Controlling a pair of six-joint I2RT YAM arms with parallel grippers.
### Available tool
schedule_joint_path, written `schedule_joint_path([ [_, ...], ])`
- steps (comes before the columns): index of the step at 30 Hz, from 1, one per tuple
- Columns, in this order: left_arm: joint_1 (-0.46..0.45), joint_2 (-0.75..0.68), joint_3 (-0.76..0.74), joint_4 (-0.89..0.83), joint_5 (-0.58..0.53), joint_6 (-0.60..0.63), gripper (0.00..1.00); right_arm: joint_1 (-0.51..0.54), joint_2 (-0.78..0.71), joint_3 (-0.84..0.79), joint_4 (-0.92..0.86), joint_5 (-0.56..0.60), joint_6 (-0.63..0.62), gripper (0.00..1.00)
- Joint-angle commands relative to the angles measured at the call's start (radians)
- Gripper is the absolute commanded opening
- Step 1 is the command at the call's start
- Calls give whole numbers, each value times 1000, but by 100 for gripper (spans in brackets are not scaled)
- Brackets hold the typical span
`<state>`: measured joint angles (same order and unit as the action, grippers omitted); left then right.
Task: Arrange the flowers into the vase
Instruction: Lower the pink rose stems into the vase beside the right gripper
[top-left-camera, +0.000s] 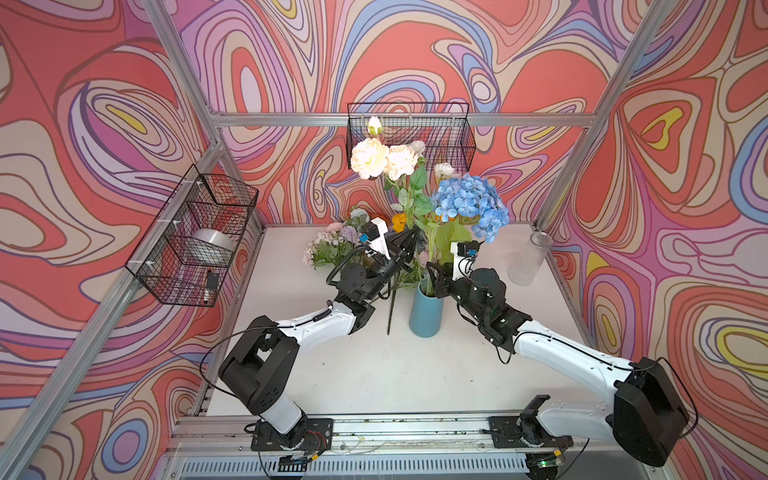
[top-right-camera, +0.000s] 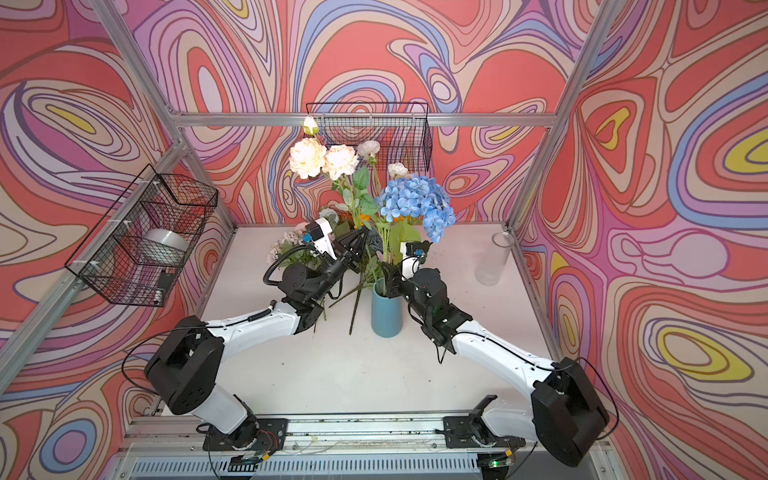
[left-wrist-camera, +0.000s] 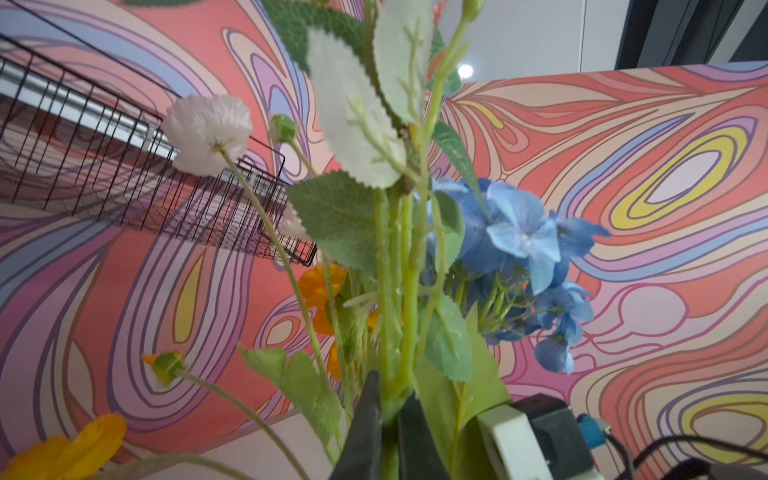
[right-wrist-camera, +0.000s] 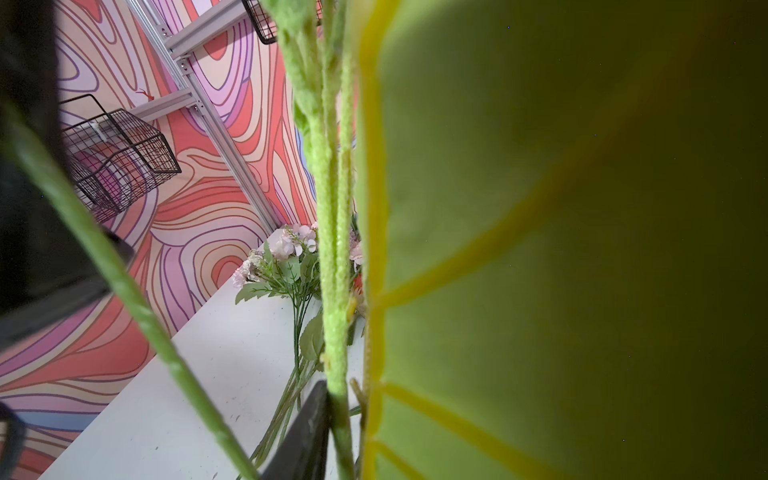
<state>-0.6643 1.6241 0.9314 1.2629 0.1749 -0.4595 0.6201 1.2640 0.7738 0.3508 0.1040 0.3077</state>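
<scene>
Two arms reach up from the bottom edge in both top views. At mid-frame stands one blue vase (top-left-camera: 426, 316) with one blue hydrangea (top-left-camera: 471, 205) in it. The right gripper (top-left-camera: 434, 280) is at its mouth, grip hidden by a leaf. The left gripper (left-wrist-camera: 390, 395) is clamped on a green stem (left-wrist-camera: 409, 291) beneath two cream peonies (top-left-camera: 370, 158). Farther back, left of centre, loose flowers (top-left-camera: 332, 247) lie on the table (top-left-camera: 374, 374). One glass jar (top-left-camera: 530, 257) is at the right, and two wire baskets (top-left-camera: 195, 237) hang on the walls.

Blue hydrangea (top-left-camera: 471, 203), teal vase (top-left-camera: 426, 318).
</scene>
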Motion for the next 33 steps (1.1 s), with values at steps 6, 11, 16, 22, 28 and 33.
schedule_joint_path([
  [6,-89,37,-108,94,-36,150,0,-5,-24,-14,-11,3,-10,34],
  [11,-120,31,-176,81,-77,187,0,-5,-34,-22,-19,6,-12,34],
  [16,-140,25,-218,61,-105,200,0,-5,-43,-23,-37,19,-15,36],
  [22,-146,3,-253,34,-122,192,23,-4,-54,-16,-61,28,-19,38],
  [28,-151,-86,-304,-51,-126,142,56,-4,-94,-29,-82,16,-28,51],
  [33,-155,-191,-343,-173,-138,98,60,-5,-140,-51,-95,-35,-53,77],
])
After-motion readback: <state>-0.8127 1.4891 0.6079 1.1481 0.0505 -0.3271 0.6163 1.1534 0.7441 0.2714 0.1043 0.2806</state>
